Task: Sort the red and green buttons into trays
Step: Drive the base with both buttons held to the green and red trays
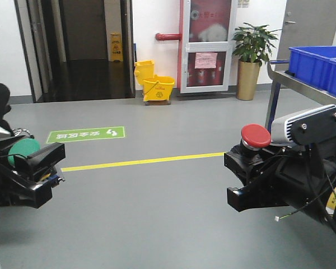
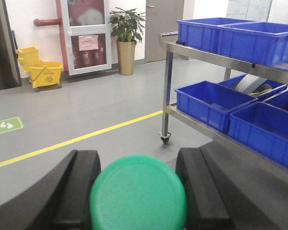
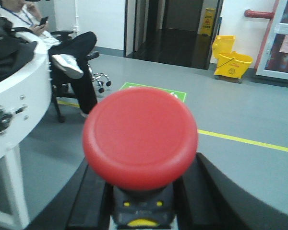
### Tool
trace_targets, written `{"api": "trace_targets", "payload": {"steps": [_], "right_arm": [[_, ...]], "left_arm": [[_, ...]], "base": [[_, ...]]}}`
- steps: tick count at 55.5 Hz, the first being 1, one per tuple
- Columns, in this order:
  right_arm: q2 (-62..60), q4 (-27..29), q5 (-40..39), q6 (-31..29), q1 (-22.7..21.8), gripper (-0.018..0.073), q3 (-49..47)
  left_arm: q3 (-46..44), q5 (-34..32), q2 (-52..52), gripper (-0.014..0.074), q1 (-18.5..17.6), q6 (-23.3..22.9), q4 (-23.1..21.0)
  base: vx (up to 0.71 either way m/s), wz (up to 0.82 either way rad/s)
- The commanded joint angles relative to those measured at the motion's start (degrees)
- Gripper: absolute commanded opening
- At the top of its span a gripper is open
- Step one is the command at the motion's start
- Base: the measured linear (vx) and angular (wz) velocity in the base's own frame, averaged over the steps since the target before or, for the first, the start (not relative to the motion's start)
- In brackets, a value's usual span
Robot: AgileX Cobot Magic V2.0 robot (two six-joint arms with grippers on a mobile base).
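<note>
Both arms are held out level above the grey floor [image 1: 157,213]. The green-capped mushroom-head push button [image 1: 22,150] is clenched in the left gripper [image 2: 139,189]. The red-capped, black-bodied push button [image 1: 255,135] is clenched in the right gripper [image 3: 143,203]. White characters on the green rectangular floor sign [image 1: 85,134] cannot be read.

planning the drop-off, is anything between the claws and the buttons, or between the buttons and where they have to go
Nothing between claw and button: the left claw is shut on the green button, the right claw on the red button. Blue bins show on the cart at the right, but the path from the buttons to where they have to go cannot be judged.
</note>
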Motion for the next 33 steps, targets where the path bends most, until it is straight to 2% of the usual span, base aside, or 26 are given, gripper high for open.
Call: {"api": "trace_targets", "payload": {"steps": [1, 33], "right_arm": [[-1.51, -0.27, -4.28, 0.12, -0.21, -0.0010, -2.23], [-1.51, -0.27, -4.00, 0.12, -0.21, -0.0010, -2.23]], "left_arm": [[-2.10, -5.26, -0.98, -0.0003, -0.19, -0.08, -0.34], [-2.10, -5.26, -0.98, -0.0003, -0.19, -0.08, -0.34]], "base": [[0.47, -0.14], [0.47, -0.17]]}}
